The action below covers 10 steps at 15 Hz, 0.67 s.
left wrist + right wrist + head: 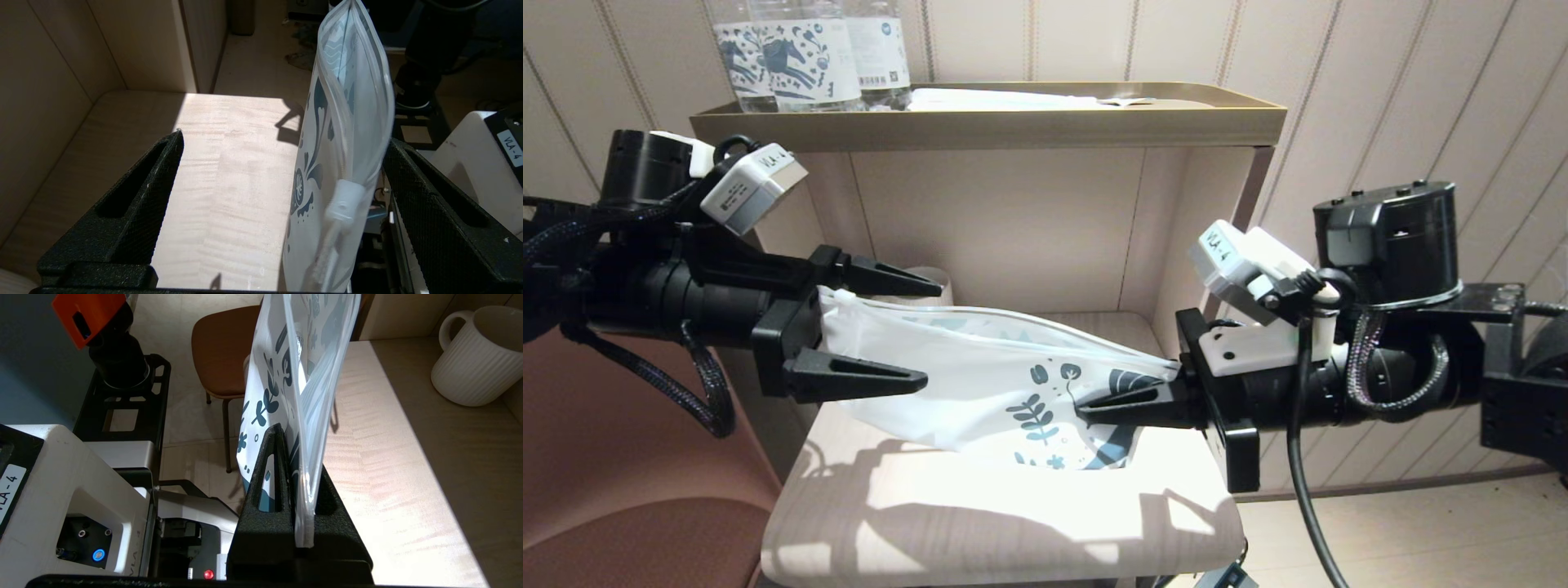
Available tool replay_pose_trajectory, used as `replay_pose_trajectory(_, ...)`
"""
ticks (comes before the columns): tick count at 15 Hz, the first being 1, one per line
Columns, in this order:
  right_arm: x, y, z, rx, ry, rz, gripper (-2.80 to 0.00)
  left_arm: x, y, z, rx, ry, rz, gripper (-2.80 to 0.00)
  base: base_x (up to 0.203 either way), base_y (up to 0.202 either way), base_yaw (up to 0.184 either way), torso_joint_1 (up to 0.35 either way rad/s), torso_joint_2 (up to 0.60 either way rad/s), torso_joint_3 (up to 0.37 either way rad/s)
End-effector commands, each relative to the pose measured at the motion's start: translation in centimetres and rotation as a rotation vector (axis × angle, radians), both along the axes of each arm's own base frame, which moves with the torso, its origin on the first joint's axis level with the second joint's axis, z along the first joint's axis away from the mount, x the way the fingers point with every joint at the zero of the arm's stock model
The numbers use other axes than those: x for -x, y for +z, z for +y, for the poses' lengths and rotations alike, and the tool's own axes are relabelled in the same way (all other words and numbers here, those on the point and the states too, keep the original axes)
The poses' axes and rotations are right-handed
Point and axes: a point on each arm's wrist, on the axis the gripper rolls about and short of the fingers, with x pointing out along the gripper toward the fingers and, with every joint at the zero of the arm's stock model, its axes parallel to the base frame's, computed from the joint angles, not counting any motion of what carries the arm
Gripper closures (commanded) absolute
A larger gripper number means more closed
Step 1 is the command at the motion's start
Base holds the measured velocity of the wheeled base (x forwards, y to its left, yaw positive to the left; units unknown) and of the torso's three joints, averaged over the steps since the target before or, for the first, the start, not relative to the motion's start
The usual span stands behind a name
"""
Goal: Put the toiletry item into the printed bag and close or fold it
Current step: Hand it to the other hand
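The printed bag (980, 371) hangs stretched sideways above the wooden shelf top (1013, 523), white with dark blue leaves at its right end. My right gripper (1086, 411) is shut on that printed end; in the right wrist view the bag's edge (304, 416) is pinched between the black fingers (265, 486). My left gripper (933, 334) is open around the bag's other end. The white zip slider (345, 200) sits between the jaws, close to one finger (412, 183), and the zip beyond it gapes. The toiletry item does not show.
A ribbed white mug (470, 363) stands at the back of the shelf, behind my left gripper. Blue-printed water bottles (800, 57) and a flat white packet (1005, 100) lie on the brass top tray (988, 126). A brown chair (613, 490) is at the left.
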Motion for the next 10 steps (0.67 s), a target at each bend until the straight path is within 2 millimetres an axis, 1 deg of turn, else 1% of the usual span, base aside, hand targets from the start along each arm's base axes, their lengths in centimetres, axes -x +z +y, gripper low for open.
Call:
replay_pose_trajectory(1, 0.0, 0.1, 0.0, -0.003, 0.006, -0.004, 0.0, 0.2, 0.1, 0.0, -0.008, -0.006, -0.01, -2.8, 0.0, 0.0, 0.0, 0.0, 0.0, 0.0)
replay_pose_trajectory(4, 0.1, 0.1, 0.0, -0.005, 0.011, -0.005, 0.0, 0.5, -0.4, 0.1, -0.05, -0.013, -0.011, -2.8, 0.0, 0.0, 0.0, 0.0, 0.0, 0.0)
replay_pose_trajectory(10, 0.0, 0.0, 0.0, -0.003, 0.009, -0.003, 0.0, -0.2, 0.7, -0.1, -0.039, -0.02, -0.033, -2.8, 0.0, 0.0, 0.0, 0.0, 0.0, 0.0)
